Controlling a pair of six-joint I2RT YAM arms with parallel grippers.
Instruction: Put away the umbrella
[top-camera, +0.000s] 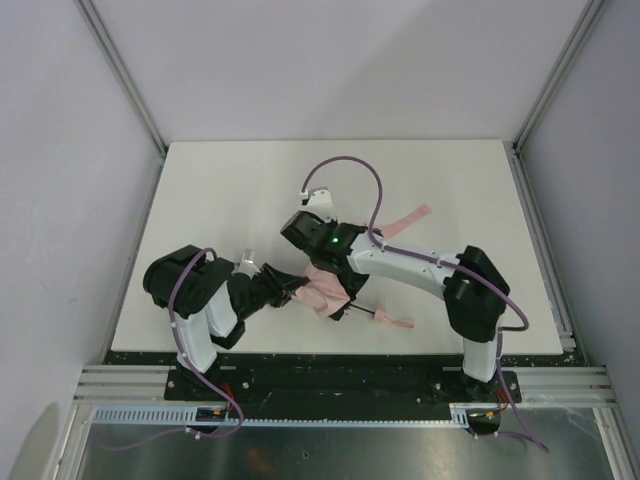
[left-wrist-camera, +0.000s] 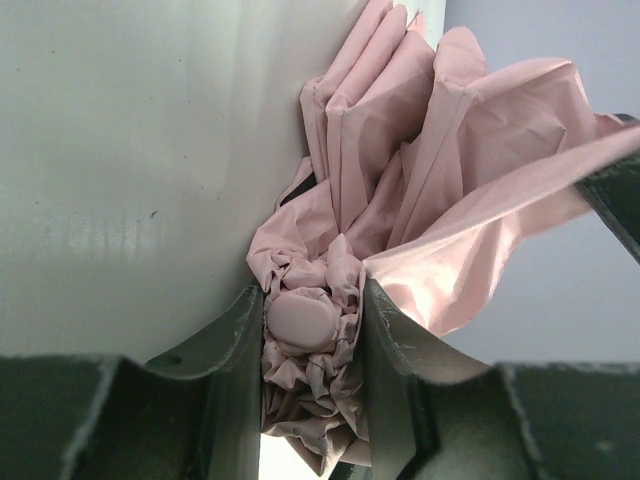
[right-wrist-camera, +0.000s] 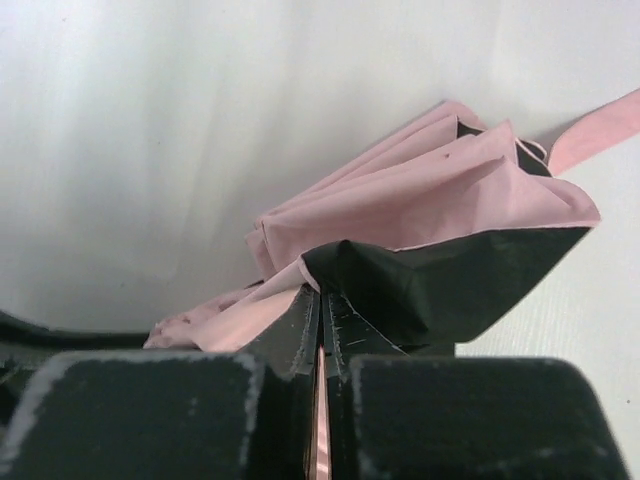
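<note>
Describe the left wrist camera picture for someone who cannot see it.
The left tool's two dark fingers squeeze the bunched end of a pale pink umbrella, a round pink cap showing between them. Its creased fabric fans upward and right, with the white table on the left.

This looks like a robotics lab test cell, not a home or shop. A bare white surface (top-camera: 450, 180) sits boxed in by plain pale wall panels (top-camera: 60, 150) held in aluminium frame posts (top-camera: 120, 70). Two robot arms, the left arm (top-camera: 195, 300) and the right arm (top-camera: 410, 268), are bolted to a black base plate (top-camera: 340, 378). Purple cables (top-camera: 365, 175) run loose, and a slotted cable duct (top-camera: 300, 415) lines the near metal rails (top-camera: 130, 380).
</note>
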